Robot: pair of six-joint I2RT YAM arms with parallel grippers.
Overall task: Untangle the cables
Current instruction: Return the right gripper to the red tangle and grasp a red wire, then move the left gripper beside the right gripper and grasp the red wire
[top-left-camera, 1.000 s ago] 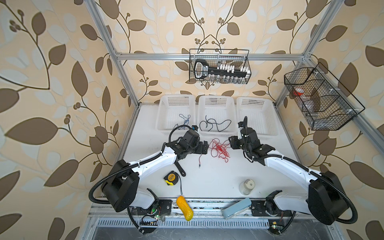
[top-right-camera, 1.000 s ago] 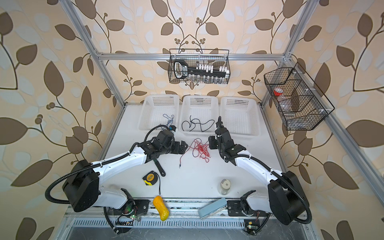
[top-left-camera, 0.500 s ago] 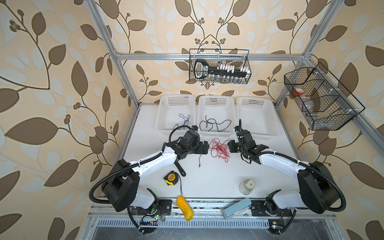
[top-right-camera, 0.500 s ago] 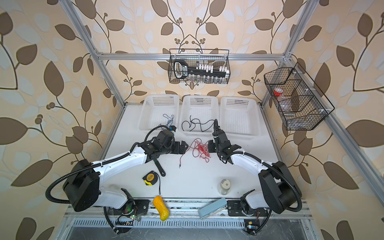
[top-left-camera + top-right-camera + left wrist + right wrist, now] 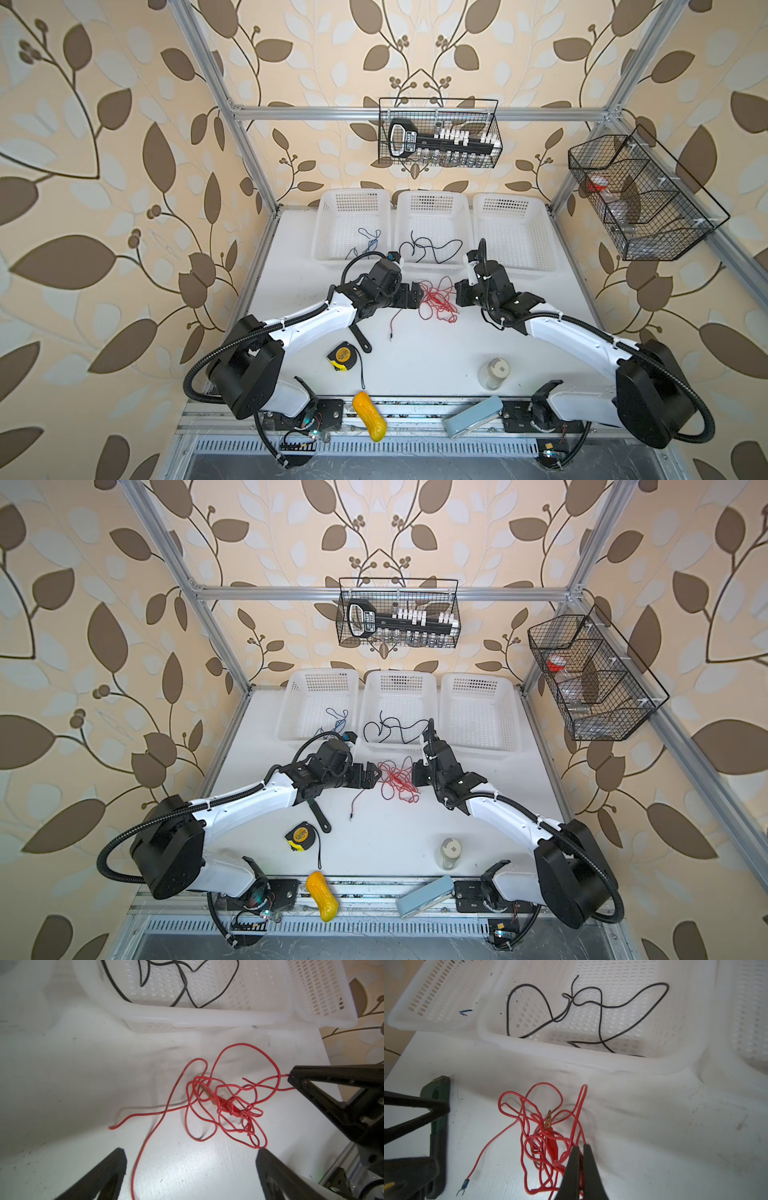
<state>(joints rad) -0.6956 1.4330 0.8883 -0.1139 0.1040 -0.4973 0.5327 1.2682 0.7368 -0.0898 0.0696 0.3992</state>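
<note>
Watching from above: the red cable [image 5: 436, 300] is one messy knot of loops lying flat on the white table [image 5: 436, 361]. It sits about mid-table, just on the near side of the middle basket [image 5: 432, 195], and both top views show the pile [image 5: 395, 781]. There's a small metal clip [image 5: 548, 1119] buried in the middle of it. One loose end trails off to the near left and finishes in a little blue fork terminal [image 5: 464, 1185].

The right gripper [image 5: 580, 1147] has its pincer squeezed together, clamped on the strands at the right edge of the knot. From the left wrist view you can see two red strands running straight into the tip of its black fingers [image 5: 322, 1073].

The left gripper [image 5: 190, 1153] sits at the left edge of the knot with its pincer spread wide apart, holding nothing. One fingertip is right at an outer loop, but I can't tell if it touches.

The black cable [image 5: 430, 249] lies loose inside the middle basket, and the blue cable [image 5: 368, 241] is in the left basket [image 5: 353, 194]. A yellow tape measure [image 5: 343, 354] sits on the near left of the table, well apart from the cables.
</note>
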